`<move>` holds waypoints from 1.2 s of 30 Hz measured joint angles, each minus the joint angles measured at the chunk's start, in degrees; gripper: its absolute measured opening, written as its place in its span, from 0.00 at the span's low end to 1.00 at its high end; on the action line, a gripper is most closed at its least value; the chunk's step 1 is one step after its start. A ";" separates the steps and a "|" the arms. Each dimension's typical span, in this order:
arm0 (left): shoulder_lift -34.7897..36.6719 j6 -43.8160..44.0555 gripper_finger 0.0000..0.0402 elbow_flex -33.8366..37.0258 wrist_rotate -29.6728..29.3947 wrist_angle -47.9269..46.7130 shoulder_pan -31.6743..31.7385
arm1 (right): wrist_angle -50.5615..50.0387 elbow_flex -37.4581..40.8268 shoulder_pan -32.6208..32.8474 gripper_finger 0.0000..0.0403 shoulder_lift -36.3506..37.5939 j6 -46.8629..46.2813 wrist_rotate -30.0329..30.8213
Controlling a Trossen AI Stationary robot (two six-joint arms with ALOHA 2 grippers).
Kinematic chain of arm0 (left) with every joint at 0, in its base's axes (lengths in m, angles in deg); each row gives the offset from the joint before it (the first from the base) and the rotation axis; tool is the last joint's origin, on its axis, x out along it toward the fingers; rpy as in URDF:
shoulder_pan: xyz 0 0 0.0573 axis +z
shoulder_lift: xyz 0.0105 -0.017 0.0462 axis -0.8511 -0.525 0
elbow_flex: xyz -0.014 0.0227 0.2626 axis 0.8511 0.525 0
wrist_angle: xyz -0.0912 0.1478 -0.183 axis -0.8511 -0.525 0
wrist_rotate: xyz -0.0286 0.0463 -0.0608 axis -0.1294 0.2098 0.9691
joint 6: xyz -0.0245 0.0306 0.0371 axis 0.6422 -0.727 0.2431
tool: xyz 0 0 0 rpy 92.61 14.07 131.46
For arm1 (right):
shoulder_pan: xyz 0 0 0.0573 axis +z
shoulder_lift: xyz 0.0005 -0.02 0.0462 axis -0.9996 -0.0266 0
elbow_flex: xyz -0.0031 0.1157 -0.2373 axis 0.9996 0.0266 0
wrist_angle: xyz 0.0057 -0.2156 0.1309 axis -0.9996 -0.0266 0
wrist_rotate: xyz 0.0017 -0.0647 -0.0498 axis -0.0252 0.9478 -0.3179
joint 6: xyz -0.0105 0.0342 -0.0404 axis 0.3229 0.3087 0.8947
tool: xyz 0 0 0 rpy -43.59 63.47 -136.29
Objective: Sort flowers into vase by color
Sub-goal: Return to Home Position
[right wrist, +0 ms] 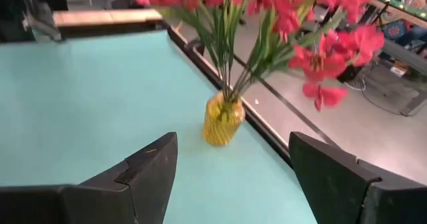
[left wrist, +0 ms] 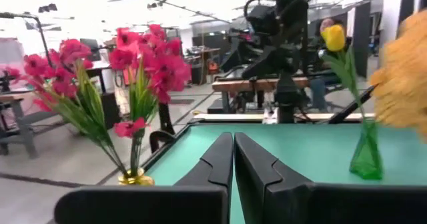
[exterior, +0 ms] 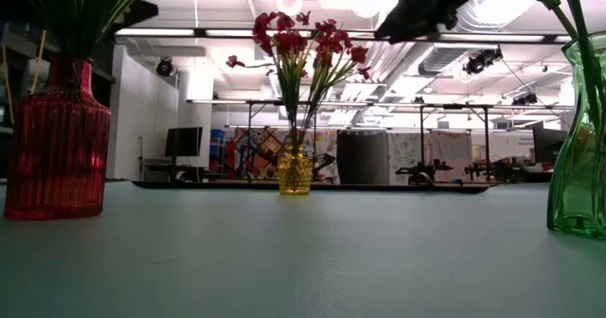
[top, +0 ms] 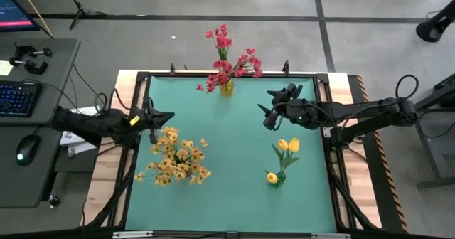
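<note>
The red-pink flowers (top: 227, 57) stand in a yellow vase (top: 226, 88) at the table's far edge, stems in its neck. The orange-yellow flowers (top: 178, 157) stand in a red vase (exterior: 57, 143) at the left. The yellow tulip buds (top: 286, 146) stand in a green vase (exterior: 579, 148) at the right. My left gripper (top: 167, 117) is shut and empty, above the table just beyond the orange-yellow flowers. My right gripper (top: 269, 107) is open and empty, right of the yellow vase (right wrist: 222, 119), pointing toward it.
A black frame (top: 213, 75) runs round the teal table top. The middle of the table between the three vases holds nothing. A desk with keyboard (top: 18, 97) and mouse stands off the table's left side.
</note>
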 joint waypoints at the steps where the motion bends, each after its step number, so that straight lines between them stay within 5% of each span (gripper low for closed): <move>1: -0.30 -0.02 0.00 0.54 1.27 0.82 1.47 | -1.09 0.00 0.00 0.68 0.08 -0.31 0.00; 9: -0.12 2.06 0.00 3.40 11.88 2.78 9.47 | -12.72 0.27 0.07 0.61 3.54 -4.24 -3.78; 13: -0.14 3.19 0.00 7.15 13.09 6.03 10.96 | -14.89 4.40 0.40 0.43 7.42 -7.70 -5.68; 18: -0.10 3.66 0.00 9.89 12.65 9.02 11.66 | -14.98 14.29 3.34 0.08 15.40 -15.58 -7.35; 22: -0.12 4.07 0.00 10.36 12.65 8.92 11.66 | -13.93 22.71 7.02 0.05 23.63 -22.69 -7.12; 28: -0.12 4.08 0.00 10.36 12.64 8.87 11.66 | 5.40 36.06 8.95 0.01 32.51 -21.21 -8.01; 36: -0.12 4.10 0.00 10.36 12.61 8.83 11.64 | 31.83 48.38 4.18 0.00 33.13 -10.98 -16.27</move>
